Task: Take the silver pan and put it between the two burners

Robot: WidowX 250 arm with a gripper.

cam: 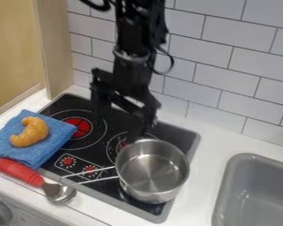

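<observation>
Gripper (117, 128), black and two-fingered, is hanging in the camera view over the back of the glossy black cooktop with a grey border (60, 103). Its fingers are standing apart, holding nothing. One is reaching down close to the rim of the round silver metal pan (153, 170); whether they are touching, I cannot tell. Upright, the pan is sitting at the cooktop's right front, partly covering the right burner with a red centre (122, 145) rather than lying between the two. Its double-wire handle (97, 180) is pointing left, ending near the silver metal head of a red-handled utensil (25, 173). Farther left, the left burner with a red centre (79, 128) is showing beside a folded blue cloth (56, 137), on which a golden-brown toy croissant (34, 132) is resting. A grey rectangular sink (227, 181) is occupying the white counter's (212, 148) right side.
</observation>
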